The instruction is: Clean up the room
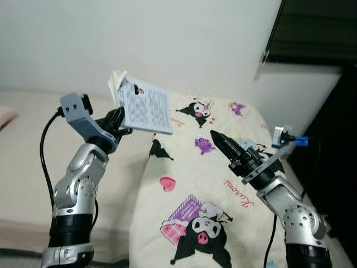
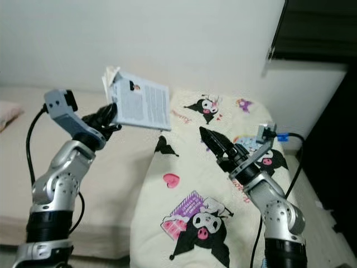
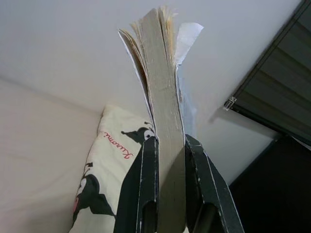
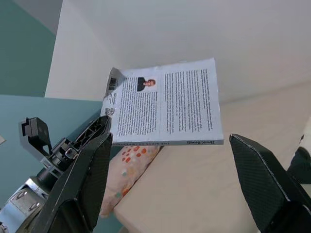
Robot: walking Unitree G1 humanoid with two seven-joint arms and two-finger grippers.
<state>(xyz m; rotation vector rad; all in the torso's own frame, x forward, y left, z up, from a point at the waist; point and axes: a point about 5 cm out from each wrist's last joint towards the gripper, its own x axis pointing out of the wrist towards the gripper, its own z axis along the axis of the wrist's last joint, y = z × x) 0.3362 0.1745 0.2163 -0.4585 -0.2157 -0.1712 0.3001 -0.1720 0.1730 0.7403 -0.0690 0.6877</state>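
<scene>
Your left gripper [image 1: 119, 124] has its fingers [image 3: 141, 194] clamped on a book [image 1: 145, 106], held up in the air above the bed [image 1: 33, 139], back cover facing you. Your right gripper [image 4: 170, 194] is raised over the patterned blanket [image 1: 195, 184], fingers spread wide, pointing at the book, holding nothing.
</scene>
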